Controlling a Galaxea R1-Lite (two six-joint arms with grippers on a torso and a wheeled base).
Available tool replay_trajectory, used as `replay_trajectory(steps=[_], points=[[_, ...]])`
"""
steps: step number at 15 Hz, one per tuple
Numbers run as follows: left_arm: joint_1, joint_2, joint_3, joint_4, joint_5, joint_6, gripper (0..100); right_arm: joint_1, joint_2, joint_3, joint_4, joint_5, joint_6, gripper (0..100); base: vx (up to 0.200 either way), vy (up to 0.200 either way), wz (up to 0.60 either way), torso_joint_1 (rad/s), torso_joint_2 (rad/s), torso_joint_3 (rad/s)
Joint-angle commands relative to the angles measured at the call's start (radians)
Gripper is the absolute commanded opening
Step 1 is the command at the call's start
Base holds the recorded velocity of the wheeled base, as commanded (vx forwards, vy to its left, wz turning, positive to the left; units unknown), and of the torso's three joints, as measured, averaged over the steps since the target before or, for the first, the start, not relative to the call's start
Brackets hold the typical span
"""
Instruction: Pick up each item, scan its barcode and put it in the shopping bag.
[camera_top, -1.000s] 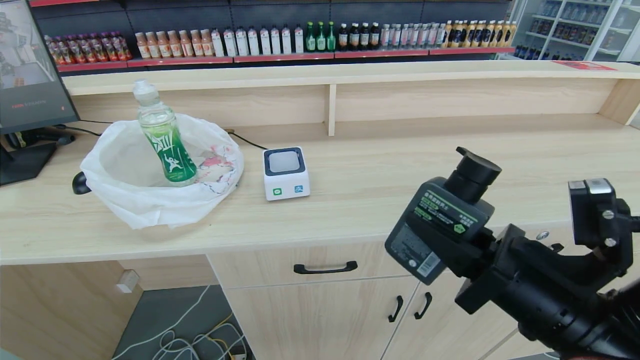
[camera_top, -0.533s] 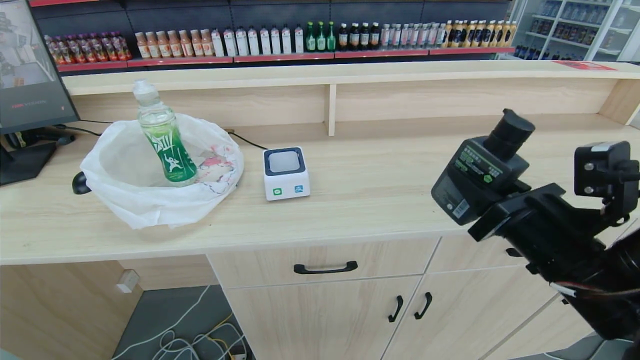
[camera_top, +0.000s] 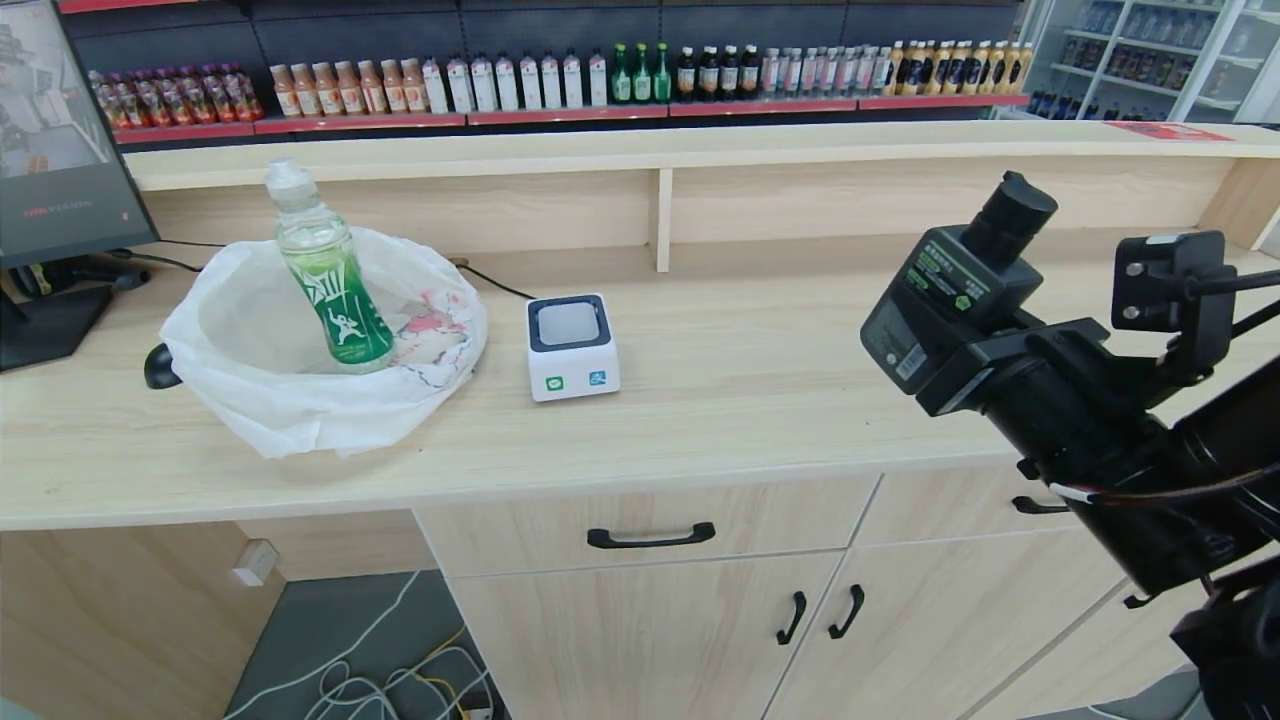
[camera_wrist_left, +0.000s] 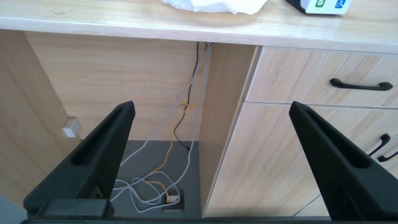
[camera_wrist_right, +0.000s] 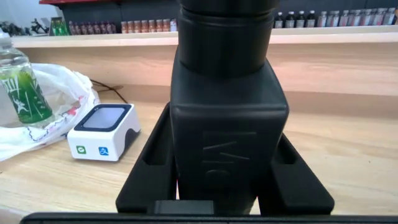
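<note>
My left claw hangs low in front of the cabinets under the bench, fingers spread wide, nothing in them. Up top, the shopping bag sits toward the left end with a green bottle standing more or less upright inside. Just right of the bag is the white scanner. Way over right, my right claw is clamped on a black bottle, tilted, held above the bench and well apart from the scanner.

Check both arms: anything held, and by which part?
Right pincer clamps the black bottle by the two sides of its body. Left pincer is open, empty.
</note>
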Motion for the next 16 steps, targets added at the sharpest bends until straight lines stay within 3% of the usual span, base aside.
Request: replay_trajectory(steps=[1,16], points=[[0.0,0.0,0.0,0.0,0.001,0.003,100,-0.008,0.017,-0.01,-0.001,0.003,0.0,0,0.0,0.2,0.0,0.002,0.0,0.002],[0.0,0.0,0.0,0.0,0.001,-0.005,100,-0.009,0.029,-0.007,-0.001,-0.044,0.005,0,0.0,0.2,0.0,0.004,0.0,0.004]])
